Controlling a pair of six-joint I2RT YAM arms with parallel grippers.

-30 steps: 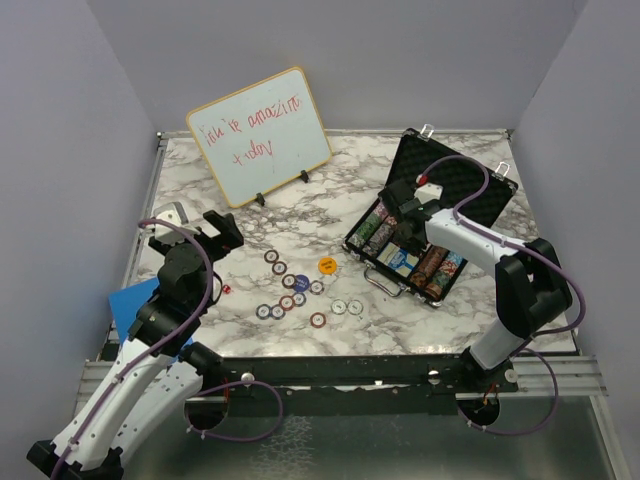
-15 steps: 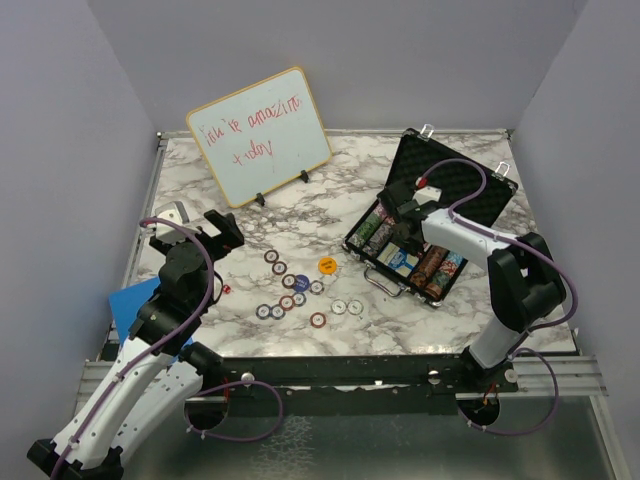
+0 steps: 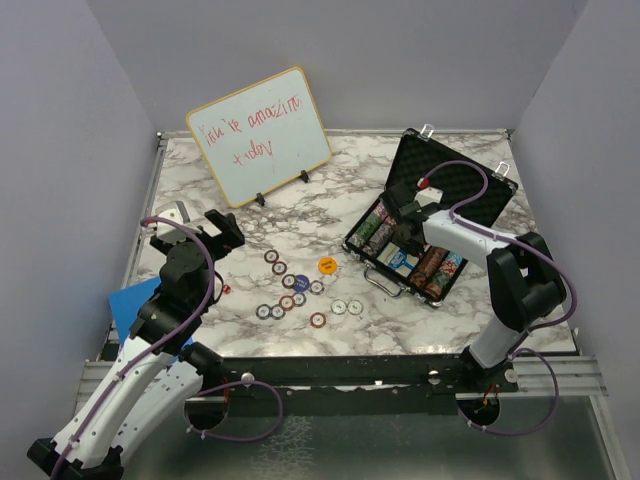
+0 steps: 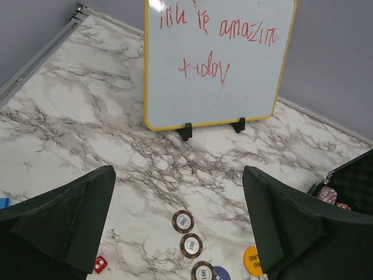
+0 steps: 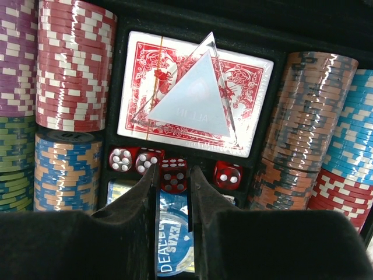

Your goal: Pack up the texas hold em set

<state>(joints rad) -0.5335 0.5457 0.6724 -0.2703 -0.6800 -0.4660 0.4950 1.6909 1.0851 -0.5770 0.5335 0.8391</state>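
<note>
The black briefcase (image 3: 462, 187) lies open at the right, with rows of poker chips (image 5: 73, 64), a red card deck (image 5: 192, 93) and red dice in its foam. My right gripper (image 3: 405, 237) reaches down into it, its jaws nearly shut but empty, by a red die (image 5: 173, 175) at the dice slot, above a blue dealer disc (image 5: 175, 245). Loose chips (image 3: 290, 290), an orange-yellow disc (image 3: 327, 265) and one small red die (image 3: 226, 289) lie mid-table. My left gripper (image 3: 197, 232) hovers wide open left of them, holding nothing.
A yellow-framed whiteboard (image 3: 258, 135) with red writing stands on clips at the back left. A blue flat object (image 3: 130, 302) lies at the table's left edge beside the left arm. The briefcase lid stands propped up behind the right arm.
The right arm has shifted slightly over the briefcase, its jaws still nearly shut. The left arm and the loose chips have not moved.
</note>
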